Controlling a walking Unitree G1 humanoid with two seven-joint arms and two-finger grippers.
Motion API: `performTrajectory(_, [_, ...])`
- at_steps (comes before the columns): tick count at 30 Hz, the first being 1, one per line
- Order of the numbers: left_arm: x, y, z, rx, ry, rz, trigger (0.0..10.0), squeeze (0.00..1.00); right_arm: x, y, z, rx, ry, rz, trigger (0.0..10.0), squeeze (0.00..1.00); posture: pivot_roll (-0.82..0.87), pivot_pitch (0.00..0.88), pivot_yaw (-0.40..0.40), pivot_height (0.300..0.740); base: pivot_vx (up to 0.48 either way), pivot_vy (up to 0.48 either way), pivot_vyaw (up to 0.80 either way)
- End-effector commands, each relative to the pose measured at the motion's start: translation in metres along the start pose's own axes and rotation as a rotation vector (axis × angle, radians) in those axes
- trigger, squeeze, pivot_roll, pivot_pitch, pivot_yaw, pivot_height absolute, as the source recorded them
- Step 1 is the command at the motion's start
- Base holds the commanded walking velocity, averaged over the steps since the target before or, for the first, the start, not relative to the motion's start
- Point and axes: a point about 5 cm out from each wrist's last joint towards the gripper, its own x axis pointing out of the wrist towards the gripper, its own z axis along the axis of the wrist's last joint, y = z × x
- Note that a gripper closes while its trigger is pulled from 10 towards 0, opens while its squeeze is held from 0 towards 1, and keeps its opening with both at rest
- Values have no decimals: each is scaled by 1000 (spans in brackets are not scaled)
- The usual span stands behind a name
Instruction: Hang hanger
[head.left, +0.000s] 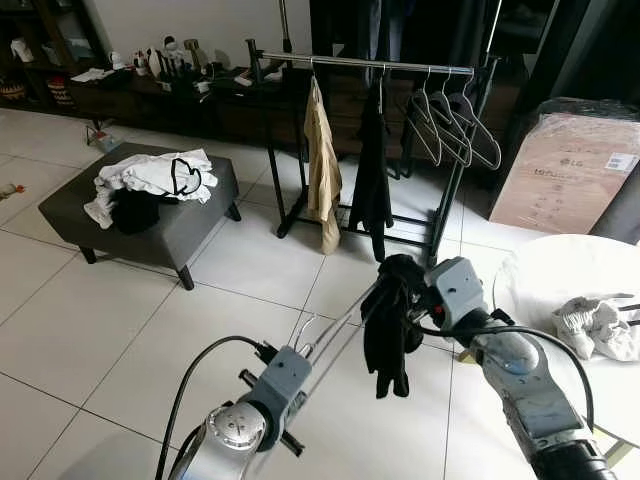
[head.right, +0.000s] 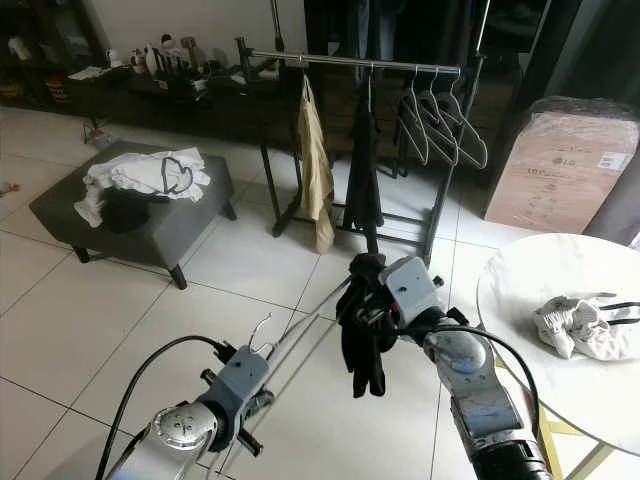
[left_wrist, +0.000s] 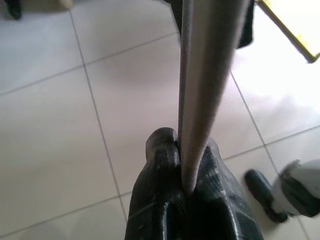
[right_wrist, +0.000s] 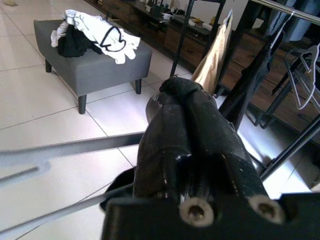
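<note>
The left gripper (head.left: 300, 352) is clenched on a silver metal hanger (head.left: 335, 330), held low in front of the robot over the white tiled floor (head.left: 120, 330); in the left wrist view the hanger's bar (left_wrist: 202, 90) runs up from between the two black fingers (left_wrist: 160, 165), which pinch it tight. The right gripper (head.left: 400, 290) is clenched on a black garment (head.left: 390, 335) that is draped over the far end of the hanger and hangs down limp; in the right wrist view its fingers (right_wrist: 190, 130) press together with dark cloth bunched around them, and the hanger's bars pass beside them. Ahead stands a black clothes rack (head.left: 455, 190) with a silver rail (head.left: 370, 66); on the rail hang a tan garment (head.left: 322, 165), a dark garment (head.left: 372, 175) and several empty hangers (head.left: 450, 125), well apart from the held hanger. To the robot's left sits a grey ottoman (head.left: 180, 225) with a heap of white and black clothes (head.left: 150, 180) on it. To the right a round white worktop (head.left: 550, 280) carries a crumpled pale cloth (head.left: 600, 325); behind it stands a cardboard box (head.left: 575, 170) wrapped in plastic.
</note>
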Motion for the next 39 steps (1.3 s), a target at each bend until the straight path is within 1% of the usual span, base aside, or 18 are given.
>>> performTrajectory(1, [-3, -3, 0, -35, 11, -39, 10000, 0, 3, -3, 3, -12, -4, -32, 0, 0, -45, 90, 26, 740, 0, 0, 0])
performTrajectory(4, [-7, -7, 5, -53, 2, -96, 10000, 0, 4, -5, 2, -12, 1, -56, 0, 0, -40, 91, 26, 740, 0, 0, 0])
performTrajectory(6, [-9, -7, 7, -42, 6, -88, 10000, 0, 5, -7, 1, -11, 3, -83, 0, 0, -38, 90, 27, 740, 0, 0, 0])
performTrajectory(8, [-11, -8, 8, -70, 15, -99, 10000, 0, 7, -10, 2, -6, 1, -117, 0, 0, -40, 90, 27, 740, 0, 0, 0])
performTrajectory(12, [-16, -9, 13, -54, 2, -110, 10000, 0, 10, -13, -1, 10, 10, -166, 0, 0, -36, 90, 27, 740, 0, 0, 0])
performTrajectory(13, [-17, -9, 16, -44, -17, -109, 10000, 0, 10, -13, -2, 18, 15, -172, 0, 0, -36, 90, 27, 740, 0, 0, 0])
performTrajectory(14, [-18, -7, 24, -31, -81, -82, 10000, 0, 11, -11, -5, 21, 33, -167, 0, 0, -35, 89, 27, 740, 0, 0, 0])
performTrajectory(17, [-23, 1, 45, -17, -227, 4, 10000, 0, 11, -5, -14, 32, 81, -137, 0, 0, -34, 90, 28, 740, 0, 0, 0])
performTrajectory(18, [-24, 3, 49, -14, -256, 27, 10000, 0, 11, -3, -16, 38, 97, -123, 0, 0, -35, 90, 28, 740, 0, 0, 0])
performTrajectory(20, [-27, 5, 57, 4, -310, 47, 10000, 0, 9, 3, -23, 40, 126, -87, 0, 0, -34, 90, 28, 740, 0, 0, 0])
performTrajectory(23, [-28, 5, 59, 9, -322, 52, 10000, 0, 8, 5, -28, 50, 150, -82, 0, 0, -34, 89, 28, 740, 0, 0, 0])
performTrajectory(27, [-28, 2, 58, 4, -305, 27, 10000, 0, 8, 5, -32, 59, 173, -92, 0, 0, -35, 89, 30, 740, 0, 0, 0])
performTrajectory(29, [-30, -3, 57, -19, -288, -24, 10000, 0, 8, 5, -36, 63, 198, -117, 0, 0, -32, 90, 30, 740, 0, 0, 0])
performTrajectory(32, [-30, -4, 55, -38, -277, -41, 10000, 0, 9, 4, -37, 69, 198, -136, 0, 0, -31, 91, 30, 740, 0, 0, 0])
performTrajectory(33, [-30, -6, 52, -70, -243, -57, 10000, 0, 10, 2, -36, 82, 189, -152, 0, 0, -29, 92, 30, 740, 0, 0, 0])
performTrajectory(35, [-30, -9, 40, -87, -134, -99, 10000, 0, 12, 0, -31, 101, 158, -174, 0, 0, -27, 91, 29, 740, 0, 0, 0])
performTrajectory(36, [-30, -11, 30, -90, -57, -122, 10000, 0, 14, 0, -28, 100, 141, -171, 0, 0, -28, 92, 30, 740, 0, 0, 0])
performTrajectory(39, [-32, -12, 27, -95, -17, -140, 10000, 0, 15, 1, -27, 97, 138, -170, 0, 0, -30, 92, 30, 740, 0, 0, 0])
